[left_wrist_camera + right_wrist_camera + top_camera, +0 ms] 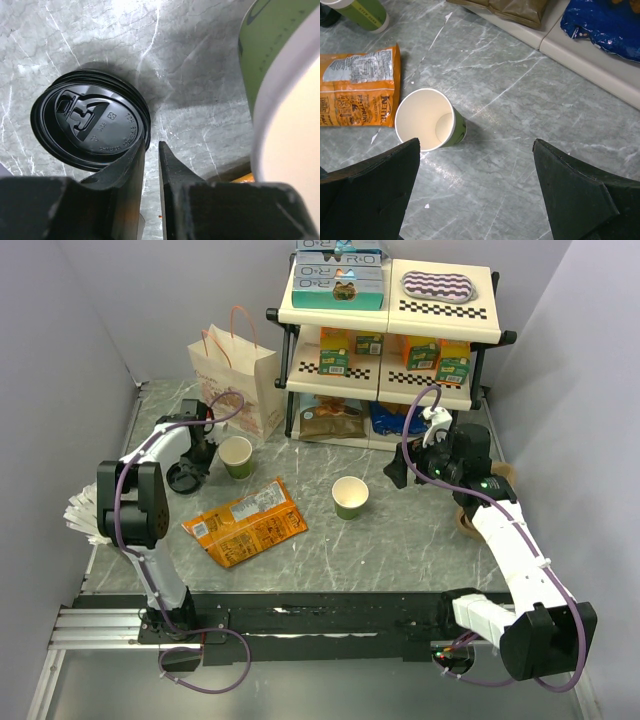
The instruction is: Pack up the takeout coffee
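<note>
left gripper (152, 147) narrow slit, nothing held | lids (90, 122) just left of its tips; cup (270, 45) just right | right gripper (476, 165) wide, empty, farther

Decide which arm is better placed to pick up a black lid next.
Left arm: its jaws sit at the stack of black lids, beside a lidless cup. The right arm hovers near the other cup, away from them.

A robot test booth staged like a small shop: plain grey walls (60, 340) enclose a grey marble-patterned bench (400, 560), with a cream three-tier shelf rack (330, 315) of small cartons (335, 362) at upper centre.
</note>
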